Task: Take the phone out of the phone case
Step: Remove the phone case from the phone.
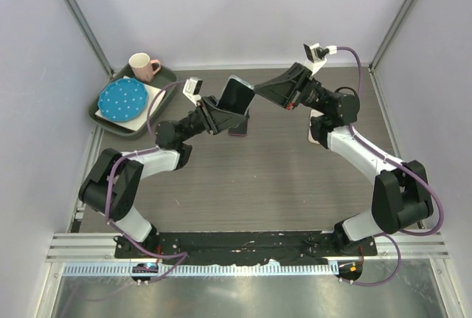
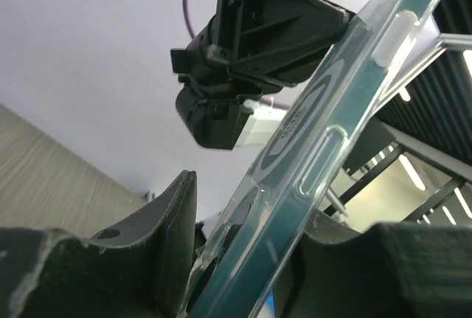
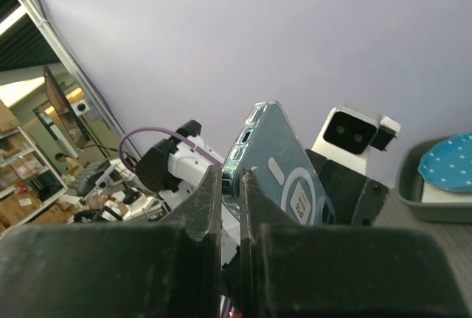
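Right of the green tray (image 1: pixel 96 110), your left gripper (image 1: pixel 221 115) straddles the lower end of the clear phone case (image 2: pixel 324 148), raised tilted above the table (image 1: pixel 243 185) with the phone (image 1: pixel 237 97) inside; its fingers (image 2: pixel 166 251) pinch the case. Further right, your right gripper (image 1: pixel 262 91) is clamped on the case's upper edge

phone (image 1: pixel 236 97) seated in clear phone case (image 3: pixel 284 178), dark screen facing the top camera, teal back with white ring and label showing through case, moulded side-button covers, whole unit steeply tilted, off the table (image 1: pixel 243 185), above its far middle
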Motion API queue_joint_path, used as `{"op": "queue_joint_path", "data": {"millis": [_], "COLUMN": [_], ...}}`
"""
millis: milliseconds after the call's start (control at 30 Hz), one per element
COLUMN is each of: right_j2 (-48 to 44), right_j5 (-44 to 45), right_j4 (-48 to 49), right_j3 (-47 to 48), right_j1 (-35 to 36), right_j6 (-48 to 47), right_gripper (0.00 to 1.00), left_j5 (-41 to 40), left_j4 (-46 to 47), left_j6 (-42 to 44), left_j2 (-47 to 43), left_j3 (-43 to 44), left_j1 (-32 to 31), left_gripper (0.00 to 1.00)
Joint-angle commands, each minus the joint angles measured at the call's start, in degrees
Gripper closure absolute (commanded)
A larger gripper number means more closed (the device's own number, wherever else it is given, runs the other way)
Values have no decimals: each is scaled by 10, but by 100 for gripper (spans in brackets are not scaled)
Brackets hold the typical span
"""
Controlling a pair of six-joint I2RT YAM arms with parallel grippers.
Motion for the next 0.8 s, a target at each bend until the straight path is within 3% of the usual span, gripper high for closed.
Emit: {"op": "queue_joint_path", "data": {"millis": [0, 200, 433, 533, 633, 767], "right_j2": [-15, 6, 16, 16, 20, 25], "right_j5": [-223, -216, -203, -199, -187, -146], "right_j4": [196, 197, 196, 173, 164, 136], "right_j3": [-30, -31, -56, -80, -89, -86], "right_j1": [13, -4, -9, -14, -16, -16], "right_j6": [11, 11, 1, -30, -49, -76], "right_gripper": [99, 96, 57, 46, 46, 61], "left_j5": [8, 48, 20, 9, -3, 1], "left_j4": [-20, -18, -25, -27, -36, -39], "left_j6": [49, 74, 60, 50, 50, 55], "left_j2": [19, -2, -20, -23, -24, -22], "left_j3": [13, 18, 8, 5, 0, -2], "left_j1": [3, 3, 13, 18, 18, 17], "left_gripper": [100, 100, 100, 100, 100, 100]}}
